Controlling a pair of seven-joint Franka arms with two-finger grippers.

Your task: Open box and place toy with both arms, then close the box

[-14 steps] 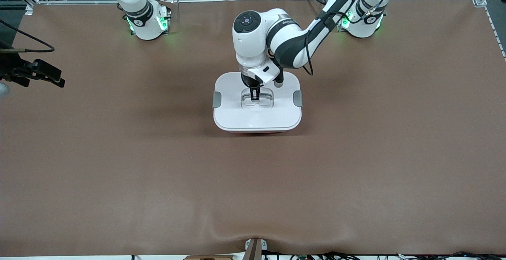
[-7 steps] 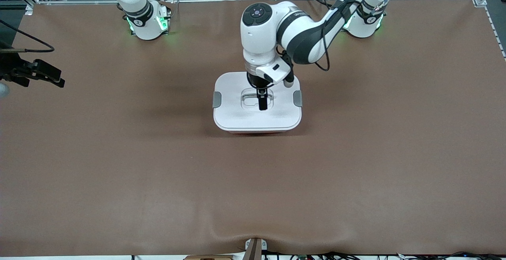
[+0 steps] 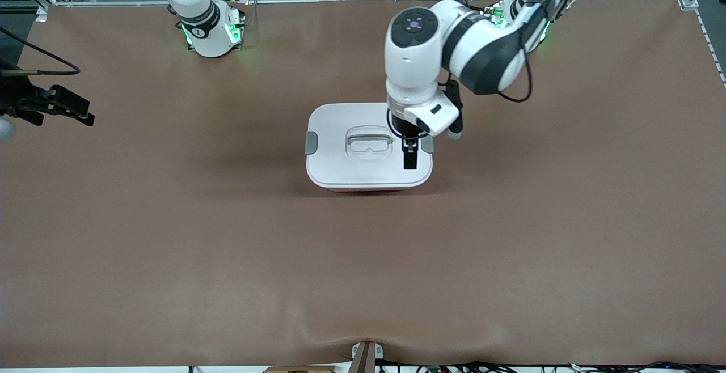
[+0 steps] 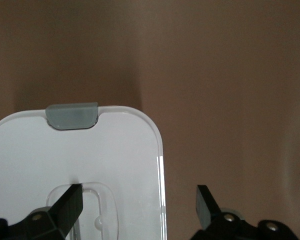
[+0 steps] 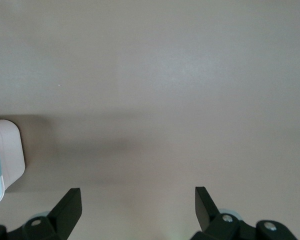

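Note:
The box point(image 3: 351, 169) stands mid-table with its white lid on, the recessed handle point(image 3: 368, 143) free and a grey clip point(image 3: 311, 143) at each end. My left gripper point(image 3: 409, 157) hangs open and empty over the lid's end toward the left arm's base. In the left wrist view the left gripper point(image 4: 137, 197) spans the lid's point(image 4: 90, 155) edge, with a clip point(image 4: 71, 115) ahead of it. My right gripper point(image 3: 85, 113) waits open over the table's right-arm end. In the right wrist view the right gripper point(image 5: 137, 197) holds nothing and the box point(image 5: 7, 150) shows at the picture's edge. The toy is out of view.
The brown table mat point(image 3: 510, 237) stretches wide around the box. The arm bases point(image 3: 212, 33) stand along the table's edge farthest from the front camera. Cables and a small fixture point(image 3: 366, 356) sit at the edge nearest it.
My left gripper has opened off the lid's handle, risen and swung toward the left arm's end of the box. The lid has stayed on. The right arm has not moved.

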